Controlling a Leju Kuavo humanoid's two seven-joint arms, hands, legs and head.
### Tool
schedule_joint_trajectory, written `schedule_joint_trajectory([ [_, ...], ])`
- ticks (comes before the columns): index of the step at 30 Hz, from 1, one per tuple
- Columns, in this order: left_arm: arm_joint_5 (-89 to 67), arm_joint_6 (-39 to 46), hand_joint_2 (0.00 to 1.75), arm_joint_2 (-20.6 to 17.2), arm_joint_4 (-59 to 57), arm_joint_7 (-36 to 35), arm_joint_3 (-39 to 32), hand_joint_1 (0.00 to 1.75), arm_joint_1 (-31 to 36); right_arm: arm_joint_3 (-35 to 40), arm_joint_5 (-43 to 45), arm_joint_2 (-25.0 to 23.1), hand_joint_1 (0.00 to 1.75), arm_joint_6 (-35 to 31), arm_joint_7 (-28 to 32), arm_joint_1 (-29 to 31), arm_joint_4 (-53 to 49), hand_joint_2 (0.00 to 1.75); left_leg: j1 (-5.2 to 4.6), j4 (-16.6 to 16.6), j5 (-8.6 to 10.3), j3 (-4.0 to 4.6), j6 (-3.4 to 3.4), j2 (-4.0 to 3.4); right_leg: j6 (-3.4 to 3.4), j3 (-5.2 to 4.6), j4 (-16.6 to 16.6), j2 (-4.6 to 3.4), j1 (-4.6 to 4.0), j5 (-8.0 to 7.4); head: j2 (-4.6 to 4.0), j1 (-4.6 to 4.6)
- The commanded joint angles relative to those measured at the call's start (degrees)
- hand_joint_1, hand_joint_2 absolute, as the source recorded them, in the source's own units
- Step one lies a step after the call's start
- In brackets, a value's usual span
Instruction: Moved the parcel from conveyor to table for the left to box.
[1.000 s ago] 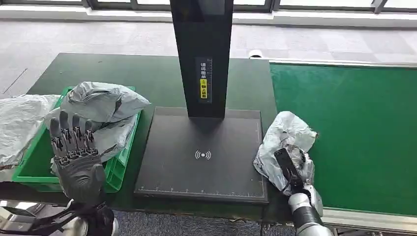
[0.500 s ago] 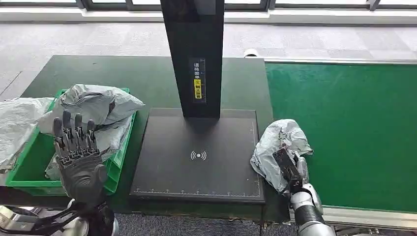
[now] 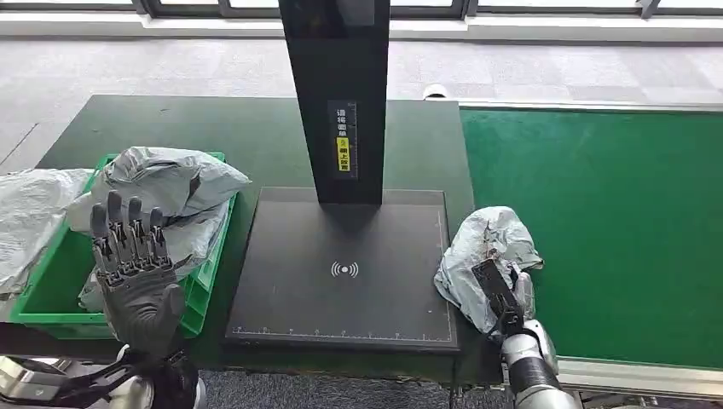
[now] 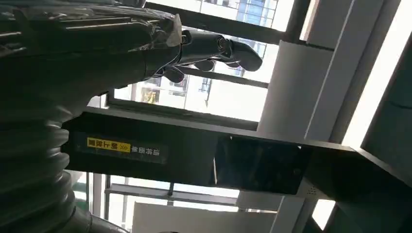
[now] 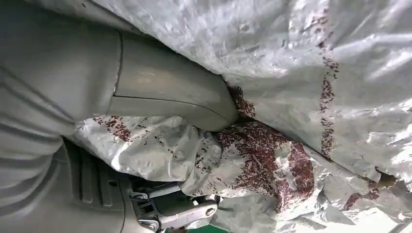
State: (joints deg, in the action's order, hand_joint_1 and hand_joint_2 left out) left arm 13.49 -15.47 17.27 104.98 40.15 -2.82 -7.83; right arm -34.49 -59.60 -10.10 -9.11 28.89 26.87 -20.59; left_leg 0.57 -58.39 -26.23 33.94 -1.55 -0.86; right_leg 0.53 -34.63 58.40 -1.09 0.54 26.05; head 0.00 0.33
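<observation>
The crumpled grey plastic parcel (image 3: 488, 260) lay at the right end of the dark green table (image 3: 170, 128), just beside the right edge of the flat matt-black scanner pad (image 3: 341, 273) and straddling the seam where the table met the bright green felt-like conveyor belt (image 3: 597, 221). Its film was thin, glossy and deeply creased, bunched into an irregular lump; up close in the right wrist view the wrapping (image 5: 301, 97) showed silvery-white wrinkles flecked with patches and streaks of dark red-brown speckle. The right hand (image 3: 505, 294) gripped the near side of the parcel, its smooth grey thumb (image 5: 165, 92) pressed flat into the folds and the film bulging around it. The left hand (image 3: 132, 256) was held upright, holding nothing, over the near right corner of the rigid green plastic crate (image 3: 51, 298), with its dark fingers straight and slightly spread and its ribbed grey back facing the camera. The crate held other soft grey plastic mailer bags (image 3: 170, 183), smoother and puffier than the parcel, heaped above its rim, and another pale bag (image 3: 34, 213) lay left of it. A tall glossy black column (image 3: 337, 94) with a small yellow label rose from the far edge of the pad, which bore a white wireless symbol at its centre and ruler ticks along its near edge.
</observation>
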Motion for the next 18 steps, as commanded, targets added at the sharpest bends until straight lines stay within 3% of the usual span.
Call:
schedule_joint_trajectory([
  [1,0.4,1.4,1.75,2.7,-1.1,-0.2,2.0,0.0,-2.3,0.5,4.0,-3.6,1.75,-20.7,8.6,0.8,-4.4,1.75,0.0,0.1,-0.03,-0.15,0.06,0.02,-0.02,0.16,-0.1,0.05,-0.01,0.02,0.0,0.0],
  [2,0.5,1.2,1.75,2.7,-1.3,-0.2,2.0,0.0,-2.5,1.2,6.5,-5.2,1.75,-23.3,11.1,-0.2,-8.6,1.75,-0.01,0.0,-0.03,-0.08,0.05,0.0,-0.02,0.08,0.0,0.02,0.01,0.02,0.0,0.0],
  [6,0.7,-0.1,1.75,2.7,-3.4,-0.2,2.0,0.0,-1.4,20.8,20.9,-6.8,1.75,-29.2,11.1,-12.5,-34.9,1.75,-0.04,0.0,0.04,0.01,0.03,0.39,-0.01,0.06,0.0,0.44,0.04,0.06,0.0,0.0],
  [10,0.5,-1.3,1.75,2.7,-5.8,-0.2,1.5,0.0,0.4,28.5,22.9,-7.8,1.75,-30.9,11.1,-18.5,-48.6,1.75,-0.07,0.1,0.04,-0.02,0.07,0.82,-0.02,0.26,-0.1,0.87,0.0,0.21,0.0,0.0],
  [18,0.2,-2.7,1.75,2.7,-7.7,-0.2,0.7,0.0,2.3,32.4,23.6,-8.8,1.75,-30.9,11.1,-20.4,-52.7,1.75,-0.08,0.0,0.04,-0.02,0.07,0.8,-0.04,0.25,-0.1,0.88,-0.06,0.2,0.0,0.0],
])
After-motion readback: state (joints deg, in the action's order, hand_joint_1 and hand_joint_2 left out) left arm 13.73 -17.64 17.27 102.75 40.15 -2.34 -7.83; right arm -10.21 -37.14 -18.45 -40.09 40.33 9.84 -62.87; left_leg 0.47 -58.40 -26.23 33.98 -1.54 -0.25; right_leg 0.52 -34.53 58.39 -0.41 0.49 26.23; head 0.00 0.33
